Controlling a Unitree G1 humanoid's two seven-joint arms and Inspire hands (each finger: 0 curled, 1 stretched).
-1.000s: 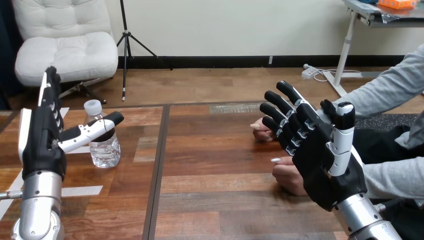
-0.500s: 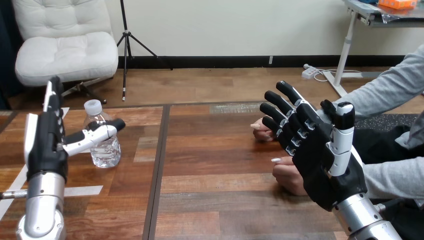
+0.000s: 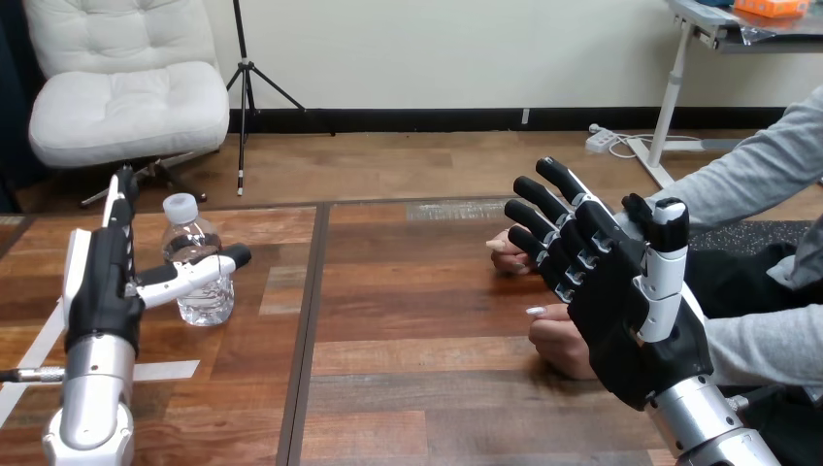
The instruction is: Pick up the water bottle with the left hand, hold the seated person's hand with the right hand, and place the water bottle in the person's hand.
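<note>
Water bottle (image 3: 206,301), clear ribbed plastic, white-capped, is standing just beside the wide-open left hand (image 3: 97,291); right hand (image 3: 621,320), well rightward, is hovering splayed, empty.

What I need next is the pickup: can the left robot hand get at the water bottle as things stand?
Probably yes: the left robot hand is open right beside the upright water bottle, thumb across its front, with nothing between them.

The left hand (image 3: 97,291) stands edge-on above the upright left forearm (image 3: 87,398) — fingers straight, pointing away, thumb stretched out rightward. The right hand (image 3: 631,325) is raised with its palm to the camera, fingers straight and spread toward upper left, thumb upright — the right forearm (image 3: 713,432) enters at the bottom right
</note>
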